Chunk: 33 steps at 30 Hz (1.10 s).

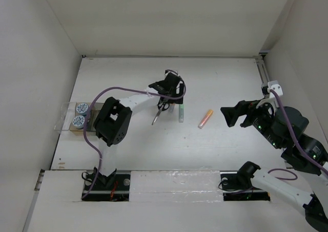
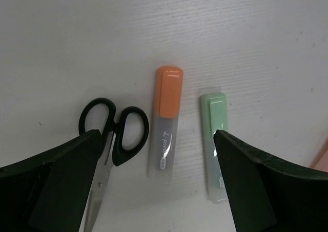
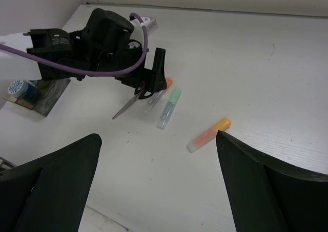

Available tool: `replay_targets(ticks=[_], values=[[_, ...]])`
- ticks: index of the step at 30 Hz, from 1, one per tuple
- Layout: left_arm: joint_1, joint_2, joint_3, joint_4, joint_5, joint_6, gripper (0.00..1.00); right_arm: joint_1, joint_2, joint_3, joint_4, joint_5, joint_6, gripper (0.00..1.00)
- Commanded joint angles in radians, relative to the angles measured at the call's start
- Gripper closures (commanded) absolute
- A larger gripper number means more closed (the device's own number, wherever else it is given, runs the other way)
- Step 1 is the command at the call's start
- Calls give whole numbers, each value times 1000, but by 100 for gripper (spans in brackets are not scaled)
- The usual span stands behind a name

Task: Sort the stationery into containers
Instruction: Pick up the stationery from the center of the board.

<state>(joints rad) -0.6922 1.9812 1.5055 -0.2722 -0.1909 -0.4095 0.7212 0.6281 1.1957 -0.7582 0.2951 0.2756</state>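
Observation:
My left gripper is open and hovers low over the stationery at mid-table. In the left wrist view its fingers straddle the orange-capped pen, with the black-handled scissors to the left and the green-capped pen to the right. The scissors, the green-capped pen and the orange-pink highlighter lie flat on the table. My right gripper is open and empty, right of the highlighter. Two blue-and-white rolls sit at the bins on the far left.
The clear bin and the smoky dark bin stand side by side at the table's left edge, partly behind the left arm; I cannot tell which one holds the rolls. White walls close in the table at the left, back and right.

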Motion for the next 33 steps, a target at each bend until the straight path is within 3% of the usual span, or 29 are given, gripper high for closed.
replay_targets(ticks=[1,9,15,22,33], values=[[-1,-59,-71,34,15,-14,11,7,-8,13,31,4,-15,0],[-1,-41,-37,53,1,46,16,7,1,-7,53,-8,-15,0],[-1,22,79,24,1,104,16,7,1,-7,53,-8,-15,0],[-1,107,148,5,19,140,25,7,1,-7,53,-8,-15,0],[40,145,139,39,70,167,36,7,-8,-18,53,-28,-15,0]])
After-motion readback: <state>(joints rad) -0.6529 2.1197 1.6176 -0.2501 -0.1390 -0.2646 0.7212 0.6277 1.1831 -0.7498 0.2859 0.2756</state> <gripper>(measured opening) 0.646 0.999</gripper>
